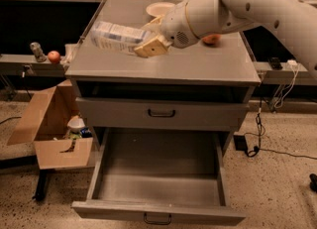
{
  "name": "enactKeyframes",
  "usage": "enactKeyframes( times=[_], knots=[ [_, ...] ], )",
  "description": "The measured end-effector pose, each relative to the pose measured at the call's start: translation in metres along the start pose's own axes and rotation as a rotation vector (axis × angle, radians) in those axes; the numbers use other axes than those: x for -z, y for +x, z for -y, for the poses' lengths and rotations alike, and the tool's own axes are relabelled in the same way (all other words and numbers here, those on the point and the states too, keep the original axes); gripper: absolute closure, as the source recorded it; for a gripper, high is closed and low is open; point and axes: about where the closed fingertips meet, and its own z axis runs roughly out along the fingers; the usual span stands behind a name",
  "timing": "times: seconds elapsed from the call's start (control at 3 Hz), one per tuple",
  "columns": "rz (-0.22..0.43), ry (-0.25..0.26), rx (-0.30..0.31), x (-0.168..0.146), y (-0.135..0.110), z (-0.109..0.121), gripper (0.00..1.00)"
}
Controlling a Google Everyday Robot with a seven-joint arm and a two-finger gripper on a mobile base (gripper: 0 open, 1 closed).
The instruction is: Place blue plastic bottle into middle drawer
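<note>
The blue plastic bottle (118,36) lies sideways in my gripper (148,38), lifted above the left part of the cabinet top (198,64). The gripper is shut on the bottle's right end, with a tan finger pad (152,48) showing below it. The middle drawer (158,173), the lowest grey drawer, is pulled fully open below, with a dark handle (157,218) on its front lip. My white arm (247,5) reaches in from the upper right.
An orange (212,38) and a white bowl (161,9) sit on the cabinet top behind the arm. A shut drawer (161,114) lies above the open one. An open cardboard box (49,134) stands on the floor at left. Cables run at right.
</note>
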Motion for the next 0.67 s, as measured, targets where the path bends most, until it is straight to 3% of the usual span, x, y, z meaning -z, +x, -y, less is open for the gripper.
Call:
enactKeyframes(
  times=[0.33, 0.67],
  knots=[
    [0.000, 0.000, 0.000, 0.000, 0.000, 0.000, 1.00],
    [0.017, -0.032, 0.035, 0.010, 0.008, -0.026, 1.00]
  ],
)
